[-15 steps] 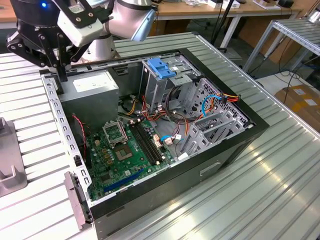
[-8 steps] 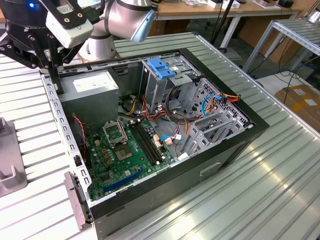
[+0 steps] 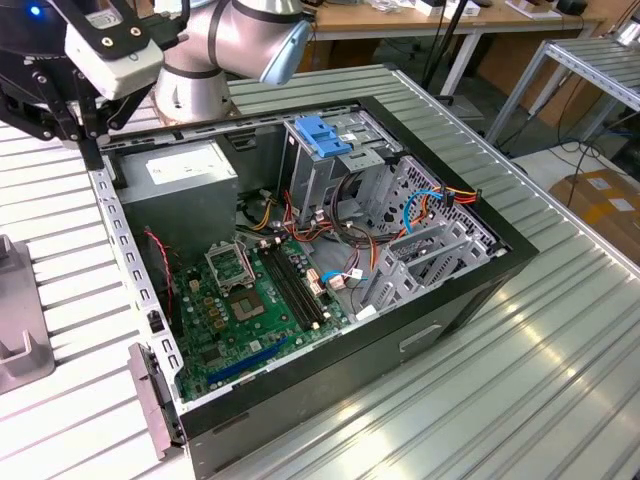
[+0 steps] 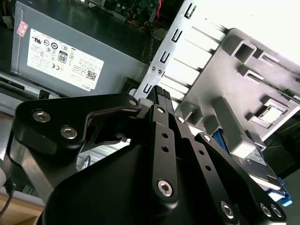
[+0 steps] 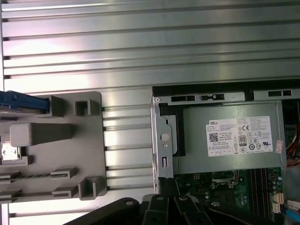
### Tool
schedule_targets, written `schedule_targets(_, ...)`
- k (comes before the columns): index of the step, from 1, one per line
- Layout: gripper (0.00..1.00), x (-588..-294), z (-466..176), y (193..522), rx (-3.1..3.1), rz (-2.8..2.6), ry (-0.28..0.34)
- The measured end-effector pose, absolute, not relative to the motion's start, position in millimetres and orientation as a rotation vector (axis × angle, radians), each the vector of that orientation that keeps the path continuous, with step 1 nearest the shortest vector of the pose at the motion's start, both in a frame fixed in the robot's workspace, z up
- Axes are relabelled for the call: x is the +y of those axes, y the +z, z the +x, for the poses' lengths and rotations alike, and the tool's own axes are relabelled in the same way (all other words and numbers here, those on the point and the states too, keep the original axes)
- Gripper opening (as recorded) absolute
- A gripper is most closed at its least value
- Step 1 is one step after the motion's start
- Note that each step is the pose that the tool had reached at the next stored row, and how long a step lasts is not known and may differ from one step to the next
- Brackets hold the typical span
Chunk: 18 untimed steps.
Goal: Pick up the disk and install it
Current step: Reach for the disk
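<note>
Disk (image 4: 262, 171): lying in the grey holder (image 5: 89, 154), its blue rail (image 5: 23, 102) showing at one end.
Holder: sitting on the slatted worktop (image 5: 187, 47), just beside the open computer case (image 3: 470, 290), off its power-supply corner.
Gripper (image 4: 158, 96): hovering over the case rim by the power supply (image 5: 225, 136), apart from the disk; it is closed.

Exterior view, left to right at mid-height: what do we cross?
Grey holder at the exterior view's left edge → perforated side wall of the computer case → motherboard → grey drive cage → cardboard box at the exterior view's right edge.
</note>
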<state>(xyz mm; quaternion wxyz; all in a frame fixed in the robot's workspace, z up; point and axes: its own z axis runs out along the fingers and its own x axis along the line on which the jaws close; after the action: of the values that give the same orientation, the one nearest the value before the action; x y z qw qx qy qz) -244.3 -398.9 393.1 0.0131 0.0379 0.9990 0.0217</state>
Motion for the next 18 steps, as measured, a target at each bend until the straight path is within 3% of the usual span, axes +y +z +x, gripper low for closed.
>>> schedule_targets(18,0.10,-399.0,-282.2,393.0,3.113,0.118,0.068)
